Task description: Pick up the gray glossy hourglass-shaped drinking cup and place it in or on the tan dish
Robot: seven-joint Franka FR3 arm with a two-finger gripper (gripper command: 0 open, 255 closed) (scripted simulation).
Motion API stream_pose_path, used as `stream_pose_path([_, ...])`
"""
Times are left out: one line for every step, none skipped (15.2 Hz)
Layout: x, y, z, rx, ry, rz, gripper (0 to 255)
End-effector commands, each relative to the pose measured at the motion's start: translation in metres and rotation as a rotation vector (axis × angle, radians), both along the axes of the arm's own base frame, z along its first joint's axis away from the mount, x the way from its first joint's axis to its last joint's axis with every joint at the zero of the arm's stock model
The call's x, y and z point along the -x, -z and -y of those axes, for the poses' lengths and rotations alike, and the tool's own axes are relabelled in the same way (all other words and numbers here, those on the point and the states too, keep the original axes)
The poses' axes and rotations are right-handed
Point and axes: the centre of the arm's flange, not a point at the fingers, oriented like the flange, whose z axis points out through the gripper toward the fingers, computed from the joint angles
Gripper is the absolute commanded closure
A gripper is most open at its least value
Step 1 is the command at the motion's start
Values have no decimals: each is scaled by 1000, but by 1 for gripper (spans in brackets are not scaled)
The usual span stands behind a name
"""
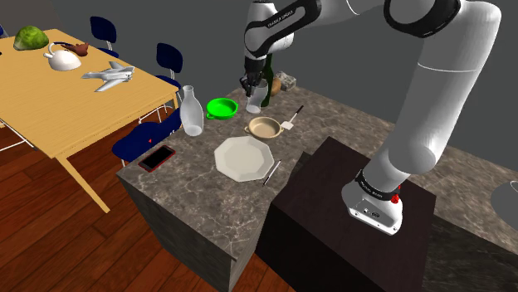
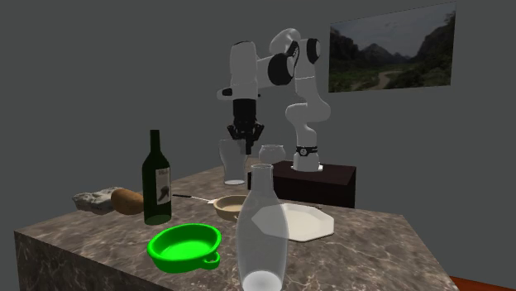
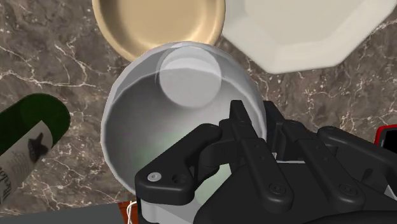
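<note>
Wrist view is showing the gripper [image 3: 254,121] with jaws seemingly pinching the cup [image 3: 172,121] by its rim; the cup is held in the air near the dish [image 3: 159,25], so carrying and placing are remaining.

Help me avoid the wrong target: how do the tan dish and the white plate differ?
The tan dish is round; the white plate is polygonal. The tan dish is deep-walled, the white plate nearly flat. The white plate is wider than the tan dish. Both sit empty on the marbled counter.
</note>
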Motion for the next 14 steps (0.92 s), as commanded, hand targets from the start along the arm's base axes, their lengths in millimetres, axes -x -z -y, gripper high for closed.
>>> stream_pose_path([21,-6,12,0,-1,0,255])
stream_pose_path([32,-10,19,0,-1,0,255])
stream_pose_path([43,-13,26,0,-1,0,255])
stream_pose_path([54,-17,32,0,-1,0,255])
stream_pose_path([58,-18,35,0,-1,0,255])
stream_pose_path([58,-13,35,0,-1,0,255])
stream_pose_path([58,-7,35,0,-1,0,255])
stream_pose_path([58,-2,35,0,-1,0,255])
stream_pose_path([58,3,35,0,-1,0,255])
stream_pose_path([58,9,35,0,-1,0,255])
stream_pose_path([58,14,35,0,-1,0,255])
stream_pose_path([58,19,35,0,-1,0,255])
stream_pose_path([58,24,35,0,-1,0,255])
stream_pose_path([58,30,35,0,-1,0,255])
